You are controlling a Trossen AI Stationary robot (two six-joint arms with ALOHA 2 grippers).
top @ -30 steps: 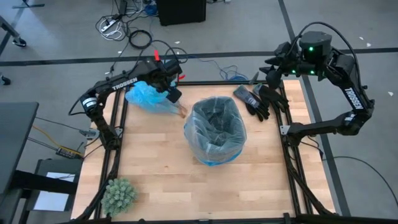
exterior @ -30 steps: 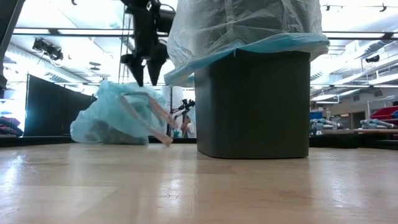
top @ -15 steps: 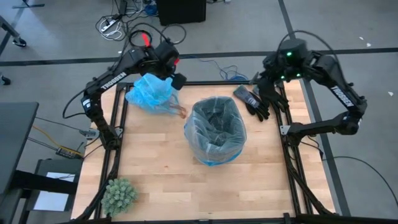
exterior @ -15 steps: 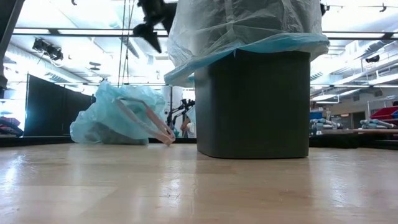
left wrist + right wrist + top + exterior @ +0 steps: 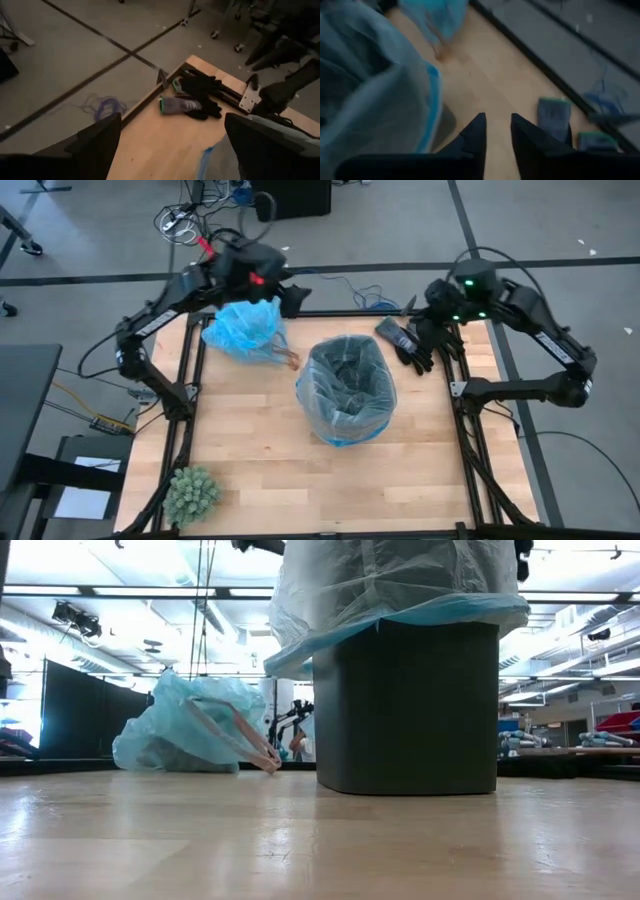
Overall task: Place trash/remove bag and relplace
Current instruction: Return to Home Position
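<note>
**A:** Where is the bag?

**B:** The bag (image 5: 243, 330) lies slumped at the far left of the table (image 5: 260, 480). Its pinkish strap trails right toward the bin (image 5: 405, 705). In the low view a strip of bare wood shows between the strap and the bin's base.

**A:** Can you see what's in it?

**B:** No, the plastic is too cloudy to tell.

**A:** And the bin?

**B:** It stands upright in the middle of the table. A paler liner (image 5: 345, 395) is folded down over its rim.

**A:** Left arm?

**B:** The left gripper (image 5: 291, 296) hangs high over the table's far edge, just right of the bag and apart from it. Its fingers (image 5: 95, 145) are spread wide with nothing between them. Its wrist camera looks across to the gloves (image 5: 192, 97) at the far right corner.

**A:** Right arm?

**B:** The right gripper (image 5: 498, 125) hangs over the far right of the table, by those gloves (dark ones, lying in a heap). Its fingers (image 5: 475, 137) are nearly together, with only a slim gap of wood showing between them. They pinch nothing.

**A:** Anything else?

**B:** A plant ball (image 5: 190, 492) sits at the near left corner, well apart from everything.
</note>
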